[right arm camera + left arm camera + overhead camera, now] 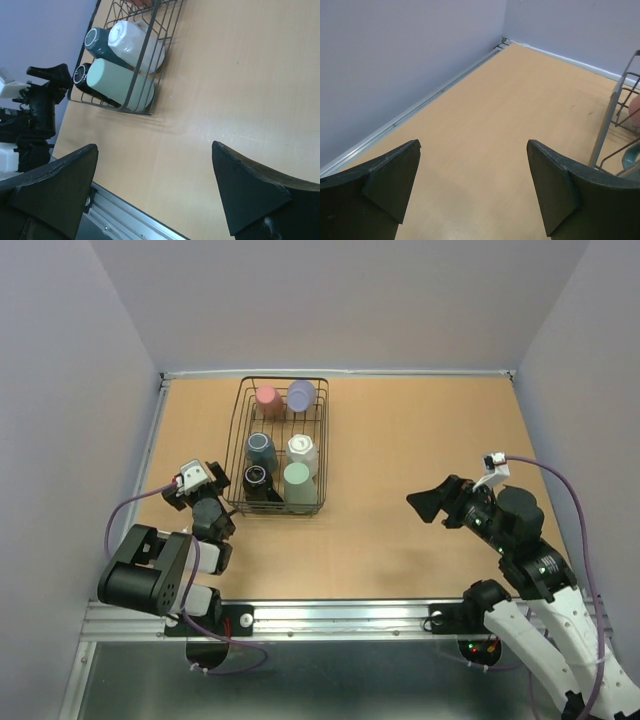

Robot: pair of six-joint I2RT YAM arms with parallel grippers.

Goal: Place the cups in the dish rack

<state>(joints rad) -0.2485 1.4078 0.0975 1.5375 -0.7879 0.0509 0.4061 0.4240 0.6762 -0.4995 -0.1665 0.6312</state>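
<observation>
Tan tabletop (420, 430): I'm seeing six cups (297, 480) sitting inside dish rack (326, 445). Both hanging spread, empty: left gripper (472, 150), right gripper (155, 150). Left wrist view is cropping rack to one corner.

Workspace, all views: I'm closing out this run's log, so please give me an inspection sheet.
Surface: tan table, a few small marks seen.
Job's things: wire rack holds six cups: pink, lavender, dark teal, white, black, mint; none outside it.
Clutter: nothing seen.
Grippers: left tool open, empty, beside the rack; right tool open, empty, over bare table.
Cables: left purple cable and right purple cable, both apart from the rack.
Surroundings: grey walls; metal rail at the near edge.
</observation>
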